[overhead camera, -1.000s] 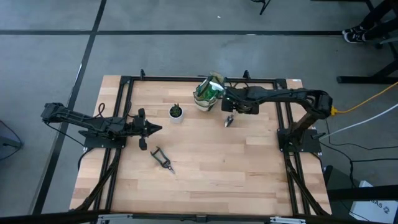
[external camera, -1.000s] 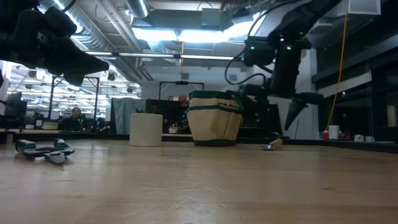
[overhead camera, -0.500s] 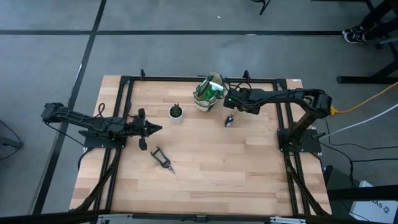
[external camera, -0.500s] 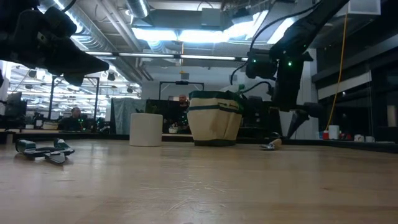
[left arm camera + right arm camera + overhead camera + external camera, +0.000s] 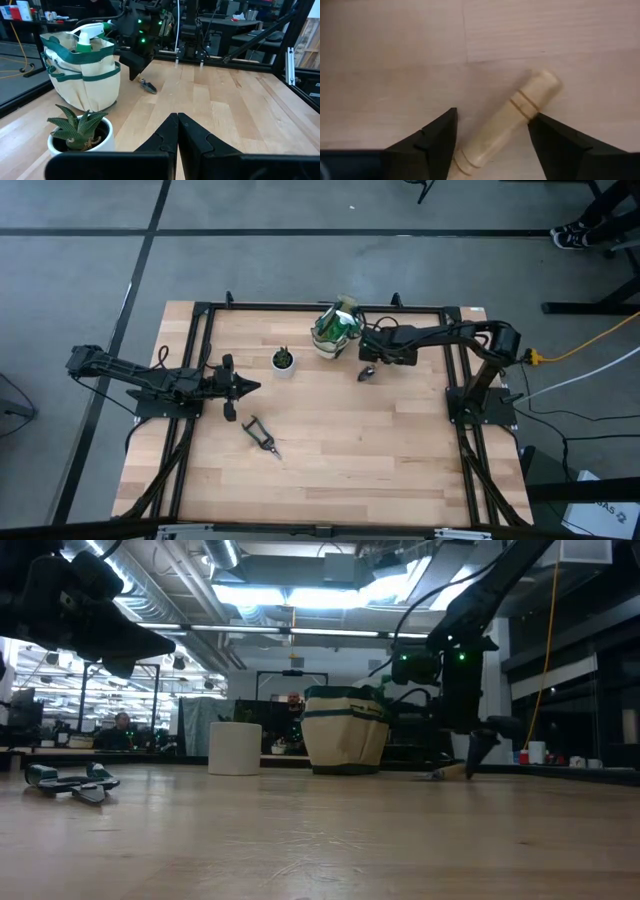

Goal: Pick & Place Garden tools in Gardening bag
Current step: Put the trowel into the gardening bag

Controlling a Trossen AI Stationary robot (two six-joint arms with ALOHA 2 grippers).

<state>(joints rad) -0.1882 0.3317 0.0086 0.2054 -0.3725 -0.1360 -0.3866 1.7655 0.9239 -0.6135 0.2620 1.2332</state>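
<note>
Lowered since before, right gripper [image 5: 492,132] spreads wide around the trowel's wooden handle [image 5: 507,120].

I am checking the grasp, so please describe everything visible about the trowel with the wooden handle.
The trowel lies flat on the wooden table, just beside the gardening bag and apart from it. Its handle is pale, round, smooth wood with two thin grooved rings near the rounded end. A silvery metal blade shows in the left wrist view. The right gripper is open, a finger on each side of the handle; contact cannot be confirmed.
</note>
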